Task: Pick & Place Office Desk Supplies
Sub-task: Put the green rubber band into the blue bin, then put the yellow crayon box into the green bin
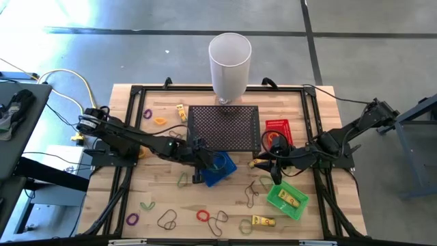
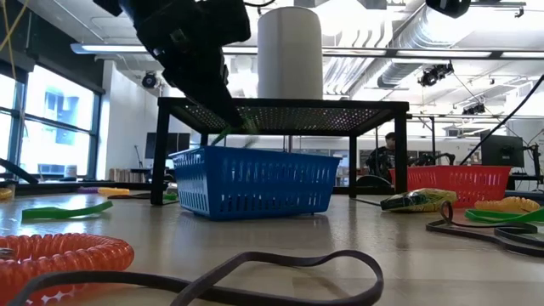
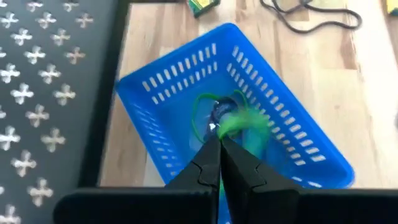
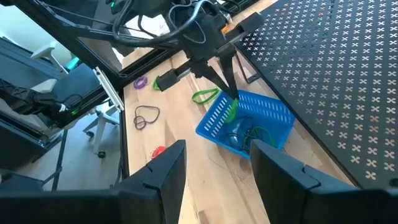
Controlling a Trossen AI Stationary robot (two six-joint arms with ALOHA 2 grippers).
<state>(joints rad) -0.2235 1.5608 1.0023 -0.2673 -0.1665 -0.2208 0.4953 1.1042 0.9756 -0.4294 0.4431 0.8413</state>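
Above the blue basket (image 3: 236, 118) my left gripper (image 3: 217, 134) is pinched closed on a green band (image 3: 239, 121): light, floppy, best nipped anywhere along its strand. My right gripper (image 4: 214, 158) waits spread, empty, nearby.

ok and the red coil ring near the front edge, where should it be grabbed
Best pinch the band of the red coil ring from straight above, one finger inside, one outside: it lies flat. Take its side away from the dark loop beside it. The left gripper is shut on a green band over the blue basket; the right gripper is open.
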